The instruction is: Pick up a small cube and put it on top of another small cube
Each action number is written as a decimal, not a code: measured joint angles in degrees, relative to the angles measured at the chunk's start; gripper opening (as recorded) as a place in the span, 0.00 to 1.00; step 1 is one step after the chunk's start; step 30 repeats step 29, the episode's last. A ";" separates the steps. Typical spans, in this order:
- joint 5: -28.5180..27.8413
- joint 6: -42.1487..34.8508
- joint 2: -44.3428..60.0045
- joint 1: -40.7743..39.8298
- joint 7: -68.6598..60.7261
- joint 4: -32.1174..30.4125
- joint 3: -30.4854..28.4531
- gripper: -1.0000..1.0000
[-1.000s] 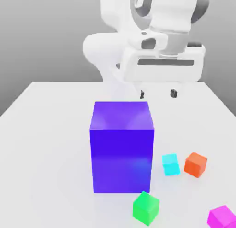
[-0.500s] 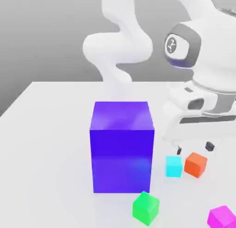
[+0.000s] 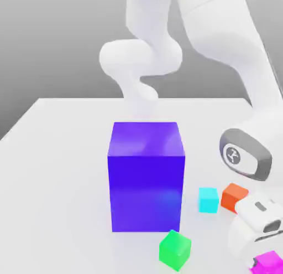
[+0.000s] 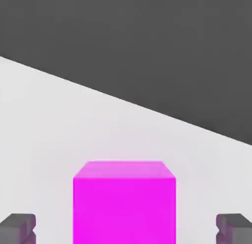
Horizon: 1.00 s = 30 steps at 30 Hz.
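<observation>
Five blocks sit on the white tabletop [image 3: 61,156]: a big glossy blue-purple block [image 3: 146,176] in the middle, a small glossy cyan cube [image 3: 208,200] just right of it, a small orange cube [image 3: 234,196] right beside the cyan one on the exterior view's right, a small green cube [image 3: 175,249] near the front edge, and a small magenta cube [image 3: 270,262] in the near right corner. The cyan cube is on the tabletop with nothing touching it. The white robot arm [image 3: 243,73] bends down over the near right corner, with its hand above the magenta cube. In the hand view, the pincer [image 4: 126,227] has its two dark fingertips [image 4: 17,227] apart, either side of the magenta cube [image 4: 124,203], with white tabletop showing between each tip and the cube.
</observation>
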 joint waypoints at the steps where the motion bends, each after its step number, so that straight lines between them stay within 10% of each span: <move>1: 0.00 0.01 0.00 0.00 0.00 0.00 0.00 0.00; 10: 3.31 -5.12 -7.14 -2.53 -2.33 -1.94 3.07 0.00; 20: 14.63 -5.07 -26.44 -14.36 -8.11 -19.89 -1.25 0.00; 25: 11.76 2.98 -19.59 -13.86 -5.81 -21.04 -4.01 0.00; 26: 11.21 4.10 -18.42 -13.59 -5.39 -21.00 -4.41 1.00; 30: 11.21 4.10 -18.42 -13.59 -5.39 -21.00 -4.41 1.00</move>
